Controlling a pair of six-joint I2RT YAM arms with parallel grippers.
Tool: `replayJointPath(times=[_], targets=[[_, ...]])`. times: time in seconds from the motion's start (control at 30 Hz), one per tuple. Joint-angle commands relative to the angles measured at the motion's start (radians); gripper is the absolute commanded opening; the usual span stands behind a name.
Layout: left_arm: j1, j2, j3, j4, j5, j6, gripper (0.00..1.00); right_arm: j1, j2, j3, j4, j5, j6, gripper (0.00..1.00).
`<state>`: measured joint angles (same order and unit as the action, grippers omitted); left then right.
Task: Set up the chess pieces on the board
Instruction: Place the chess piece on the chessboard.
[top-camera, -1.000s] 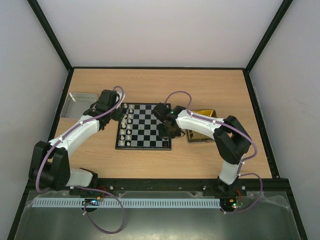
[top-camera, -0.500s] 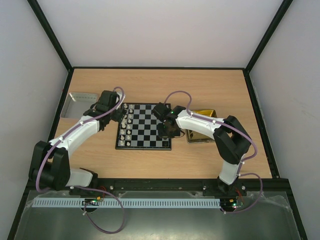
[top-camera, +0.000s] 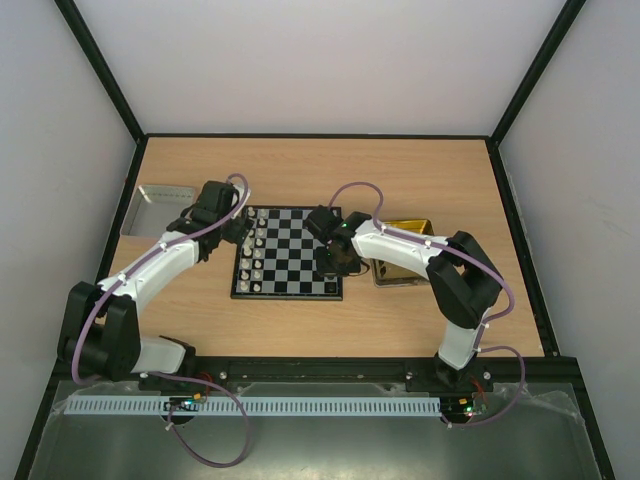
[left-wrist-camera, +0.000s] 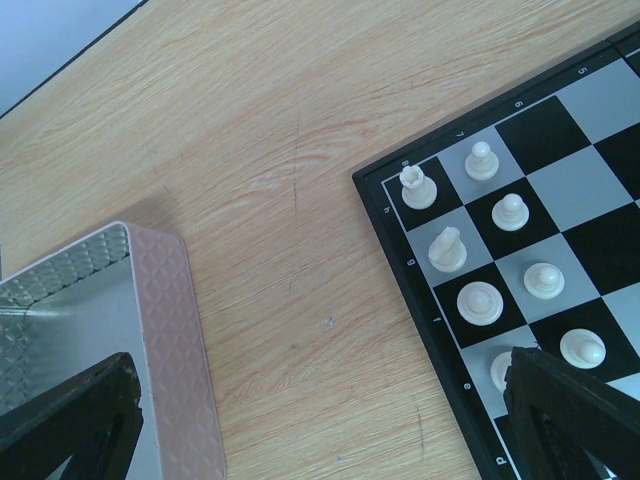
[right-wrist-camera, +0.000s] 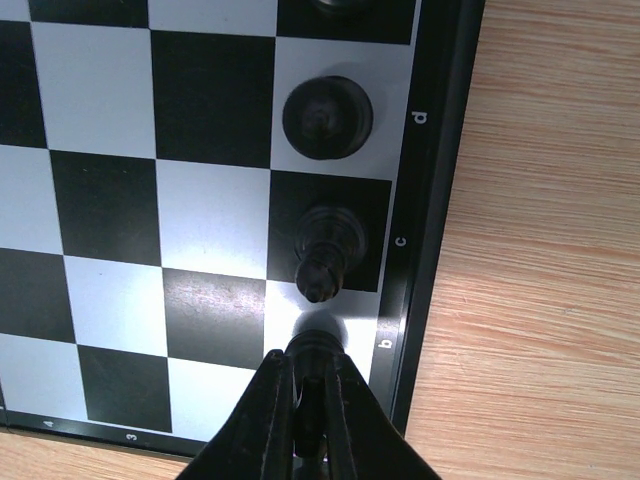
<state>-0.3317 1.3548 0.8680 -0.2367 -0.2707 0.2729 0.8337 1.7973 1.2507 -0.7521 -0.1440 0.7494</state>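
Right pincer pinching what looks like a black piece over the b square | neighbouring piece close at 12 o'clock: I'd lower straight, release gently, lift vertically | board underneath | left pincer spread wide, white pieces at 2 o'clock
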Motion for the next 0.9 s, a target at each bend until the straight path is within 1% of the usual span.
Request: replayJointPath(times=[0.0, 0.87], targets=[[-0.003, -0.01, -0.007, 0.003, -0.004, 0.003, 0.99, 0.007, 0.003, -0.022, 0.004, 0.002, 0.012, 0.08], [-0.003, -0.007, -0.006, 0.005, -0.003, 0.003, 0.99, 0.007, 0.019, 0.006, -0.006, 0.024, 0.003, 0.08]])
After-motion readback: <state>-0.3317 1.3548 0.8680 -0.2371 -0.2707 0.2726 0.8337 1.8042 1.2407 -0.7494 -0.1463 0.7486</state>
